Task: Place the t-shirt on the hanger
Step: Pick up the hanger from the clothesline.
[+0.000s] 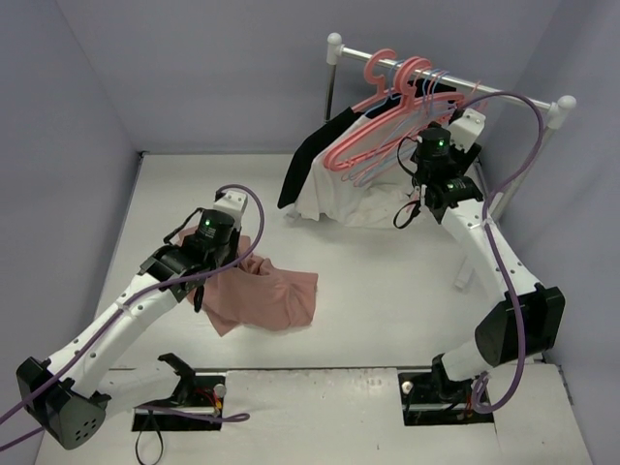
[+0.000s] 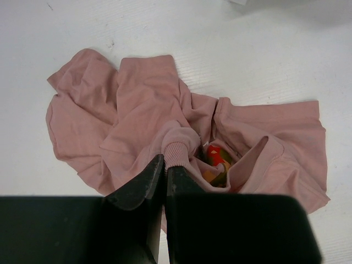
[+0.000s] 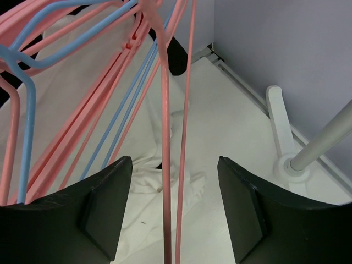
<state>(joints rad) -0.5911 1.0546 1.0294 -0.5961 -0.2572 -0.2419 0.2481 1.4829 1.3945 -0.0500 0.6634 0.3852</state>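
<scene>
The salmon-pink t-shirt point(image 1: 276, 295) lies crumpled on the table by my left arm. In the left wrist view it fills the middle point(image 2: 137, 110), with a red and green label point(image 2: 218, 161) inside the neck. My left gripper point(image 2: 165, 164) is shut on the ribbed collar point(image 2: 177, 152). My right gripper point(image 3: 173, 165) is open at the rack. Two pink hanger bars run between its fingers without touching them. Both bars belong to the hanger point(image 3: 187, 110). In the top view I cannot single it out from the bunch of hangers.
A white rack rail point(image 1: 446, 76) at the back right carries coral-pink hangers point(image 1: 383, 121) and pale blue hangers point(image 3: 25, 110). A black garment point(image 1: 310, 155) and a white garment point(image 1: 349, 203) hang below. The rack's foot point(image 3: 289, 159) stands by the right wall.
</scene>
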